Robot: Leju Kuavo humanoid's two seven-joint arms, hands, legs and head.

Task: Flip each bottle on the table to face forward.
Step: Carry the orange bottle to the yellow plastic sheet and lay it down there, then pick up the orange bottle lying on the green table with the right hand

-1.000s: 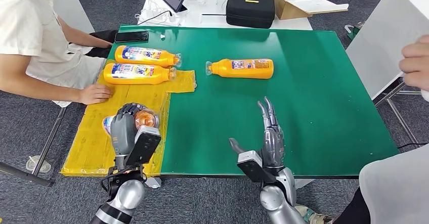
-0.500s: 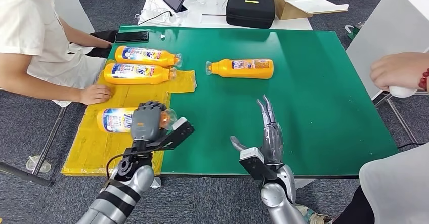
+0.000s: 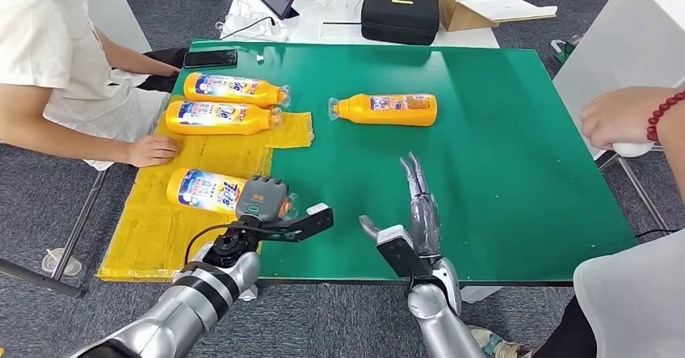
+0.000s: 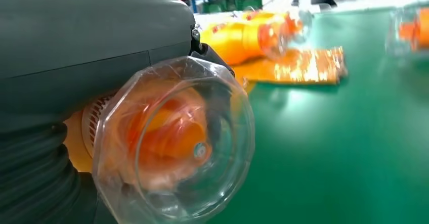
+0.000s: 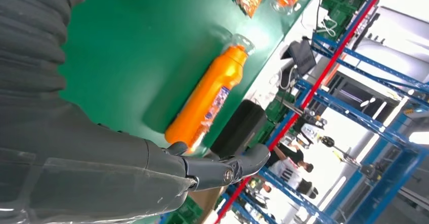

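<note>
Four orange bottles lie on the green table (image 3: 485,140). My left hand (image 3: 260,198) grips the neck end of the nearest bottle (image 3: 202,190) on the yellow mat (image 3: 153,229), blue-and-white label facing up; its clear cap (image 4: 174,140) looms in the left wrist view. Two more bottles (image 3: 233,89) (image 3: 216,118) lie side by side at the mat's far end, labels up. A lone bottle (image 3: 388,109) rests mid-table, also seen as the orange bottle (image 5: 205,100) beyond my right hand's fingers (image 5: 217,171). My right hand (image 3: 420,208) hovers open, fingers straight, short of that bottle.
A seated person's hand (image 3: 152,149) rests on the mat's left edge. Another person's hand (image 3: 626,117) with a red bracelet sits at the right by a white table. A phone (image 3: 210,57) lies at the green table's far left corner; a black case (image 3: 399,14), tablet and cardboard box lie beyond the far edge.
My left hand has laid the near bottle down from upright so its label now faces up, and the wrist turned outward to the right. The right hand edged slightly forward. The person's hand at right shifted.
</note>
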